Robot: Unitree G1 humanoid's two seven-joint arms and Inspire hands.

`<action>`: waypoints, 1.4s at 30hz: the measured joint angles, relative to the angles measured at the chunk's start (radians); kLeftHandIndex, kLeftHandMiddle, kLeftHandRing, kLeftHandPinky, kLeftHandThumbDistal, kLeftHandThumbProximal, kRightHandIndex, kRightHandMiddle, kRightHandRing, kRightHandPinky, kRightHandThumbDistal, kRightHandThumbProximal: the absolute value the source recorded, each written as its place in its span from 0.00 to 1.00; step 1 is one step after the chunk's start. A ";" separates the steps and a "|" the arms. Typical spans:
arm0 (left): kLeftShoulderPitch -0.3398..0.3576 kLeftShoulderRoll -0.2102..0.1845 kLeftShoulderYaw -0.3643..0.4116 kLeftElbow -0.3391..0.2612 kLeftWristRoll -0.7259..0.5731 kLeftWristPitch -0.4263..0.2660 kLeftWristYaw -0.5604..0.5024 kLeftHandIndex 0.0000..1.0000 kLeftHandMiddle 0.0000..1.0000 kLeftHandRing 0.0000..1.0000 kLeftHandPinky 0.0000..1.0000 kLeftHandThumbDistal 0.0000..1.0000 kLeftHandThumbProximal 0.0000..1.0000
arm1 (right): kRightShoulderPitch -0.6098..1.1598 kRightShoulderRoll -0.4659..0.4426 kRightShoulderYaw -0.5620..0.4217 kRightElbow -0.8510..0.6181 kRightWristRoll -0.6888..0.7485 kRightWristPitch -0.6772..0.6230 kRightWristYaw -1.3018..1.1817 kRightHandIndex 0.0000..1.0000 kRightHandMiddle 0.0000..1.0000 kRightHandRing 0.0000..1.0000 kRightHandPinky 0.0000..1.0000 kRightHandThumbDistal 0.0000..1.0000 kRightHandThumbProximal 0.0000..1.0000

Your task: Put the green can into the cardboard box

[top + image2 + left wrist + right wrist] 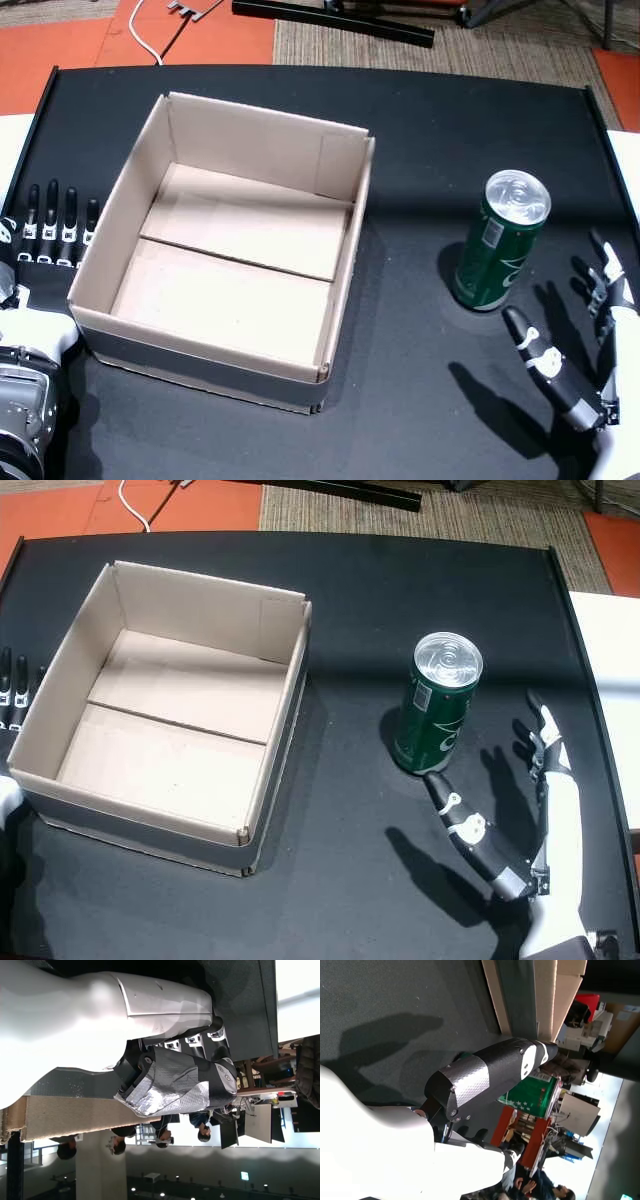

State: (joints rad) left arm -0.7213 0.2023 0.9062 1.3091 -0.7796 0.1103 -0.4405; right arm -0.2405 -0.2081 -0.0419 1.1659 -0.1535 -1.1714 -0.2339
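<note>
Head views first: green can (503, 243) standing upright on the black table (430, 120), well apart from the cardboard box (130, 180), which sits empty, so basically nothing done yet, whole grab-lift-drop left. Right hand (585, 345) spread wide just beside the can, thumb pointing at its base, not touching as far as visible. Left hand (55, 232) flat by the box wall, fingers apart, holding nothing. Left wrist view: mostly white shell and carbon-weave thumb, matte table. Right wrist view: glossy can label peeking past the thumb, plain corrugated box edge behind.
</note>
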 measured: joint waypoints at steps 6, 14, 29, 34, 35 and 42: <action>0.000 0.002 0.001 0.000 0.000 0.001 0.000 0.52 0.56 0.69 0.79 0.00 0.53 | -0.017 0.000 -0.025 0.004 0.026 0.001 0.054 0.91 0.94 0.97 1.00 1.00 0.49; 0.000 0.004 -0.001 0.000 0.001 0.002 -0.002 0.54 0.57 0.69 0.81 0.00 0.57 | -0.098 0.001 -0.094 0.043 0.162 0.098 0.289 0.92 0.95 0.97 1.00 1.00 0.47; 0.000 0.004 0.000 0.000 0.001 0.002 -0.003 0.53 0.55 0.67 0.79 0.00 0.52 | -0.221 -0.006 -0.175 0.088 0.249 0.298 0.555 0.90 0.94 0.95 1.00 1.00 0.45; 0.000 0.004 -0.001 0.000 0.001 0.002 -0.006 0.54 0.55 0.67 0.79 0.00 0.55 | -0.244 -0.006 -0.174 0.104 0.242 0.350 0.567 0.92 0.93 0.94 1.00 1.00 0.46; 0.000 0.004 -0.001 0.000 0.001 0.002 -0.007 0.54 0.55 0.67 0.78 0.00 0.55 | -0.248 -0.006 -0.172 0.107 0.237 0.359 0.570 0.92 0.93 0.94 1.00 1.00 0.45; 0.000 0.003 0.000 0.000 0.001 0.001 -0.007 0.53 0.54 0.66 0.79 0.00 0.57 | -0.304 -0.012 -0.127 0.120 0.162 0.414 0.572 0.93 0.93 0.93 1.00 1.00 0.46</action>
State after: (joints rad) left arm -0.7216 0.2058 0.9059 1.3094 -0.7791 0.1110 -0.4477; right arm -0.5442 -0.2202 -0.1688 1.2863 0.0085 -0.7572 0.3379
